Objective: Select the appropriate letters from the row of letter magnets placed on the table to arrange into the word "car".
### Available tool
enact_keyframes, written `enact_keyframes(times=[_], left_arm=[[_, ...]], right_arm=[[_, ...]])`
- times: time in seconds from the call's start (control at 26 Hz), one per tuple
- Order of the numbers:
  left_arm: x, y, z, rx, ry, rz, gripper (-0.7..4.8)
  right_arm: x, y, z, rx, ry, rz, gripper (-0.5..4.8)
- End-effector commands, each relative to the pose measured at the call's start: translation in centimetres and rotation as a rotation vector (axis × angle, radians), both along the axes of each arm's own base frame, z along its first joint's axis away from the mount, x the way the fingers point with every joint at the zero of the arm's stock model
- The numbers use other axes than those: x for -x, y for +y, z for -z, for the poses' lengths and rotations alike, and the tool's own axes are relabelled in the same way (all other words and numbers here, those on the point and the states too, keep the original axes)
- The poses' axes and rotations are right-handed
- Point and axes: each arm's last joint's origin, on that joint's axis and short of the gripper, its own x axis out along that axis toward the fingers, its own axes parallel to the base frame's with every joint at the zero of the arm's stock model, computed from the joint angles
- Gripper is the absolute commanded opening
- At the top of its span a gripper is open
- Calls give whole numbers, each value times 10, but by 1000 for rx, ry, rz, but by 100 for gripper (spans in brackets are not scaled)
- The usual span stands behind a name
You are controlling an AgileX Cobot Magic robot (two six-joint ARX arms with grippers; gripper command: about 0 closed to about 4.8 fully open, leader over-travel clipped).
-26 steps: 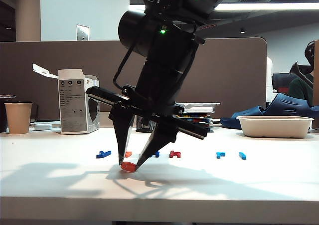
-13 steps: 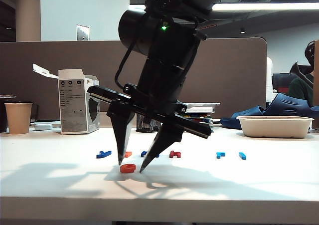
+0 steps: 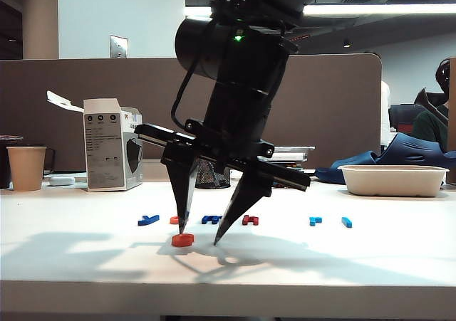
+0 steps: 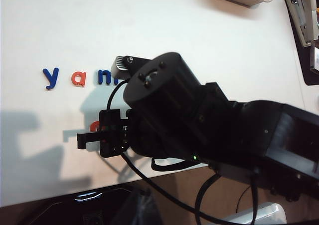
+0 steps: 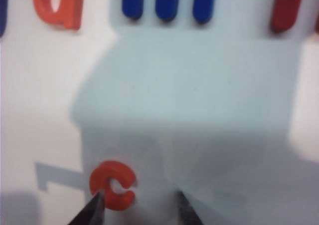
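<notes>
The orange-red "c" (image 3: 182, 240) (image 5: 113, 185) lies flat on the white table (image 3: 342, 264), in front of the row of letter magnets. My right gripper (image 3: 199, 237) (image 5: 139, 205) points down over it, open, with one fingertip (image 5: 95, 207) right beside the "c" and the other well clear of it. Behind stand the dark-blue "y" (image 3: 148, 220) (image 4: 50, 78), the orange "a" (image 3: 174, 220) (image 5: 59, 5), the dark-blue "m" (image 3: 211, 219) (image 5: 168, 3) and the dark-red "h" (image 3: 249, 220). Two light-blue letters (image 3: 315, 220) end the row, too small to read. My left gripper shows, shut and blurred, at the bottom of the left wrist view.
A paper cup (image 3: 26, 168) and a white box (image 3: 110, 154) stand at the back left. A white tray (image 3: 393, 180) sits at the back right. The right arm (image 4: 199, 120) fills the middle of the left wrist view. The table's front edge (image 3: 228, 298) runs close below the "c".
My right gripper has opened and let go of the "c", which now lies on the table. The fingers have spread and shifted slightly to the right.
</notes>
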Motion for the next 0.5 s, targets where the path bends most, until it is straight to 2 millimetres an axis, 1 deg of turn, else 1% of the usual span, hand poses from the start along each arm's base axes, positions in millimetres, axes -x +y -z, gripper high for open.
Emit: enact_keyframes(times=[0.04, 0.27, 0.5], left_arm=[[0, 0, -2, 6, -10, -2, -5], [0, 0, -2, 6, -10, -2, -5], [0, 0, -2, 6, -10, -2, -5]], right_arm=[[-4, 3, -11, 22, -25, -36, 190], [-13, 10, -34, -4, -92, -99, 190], [-18, 14, -54, 10, -162, -189, 190]])
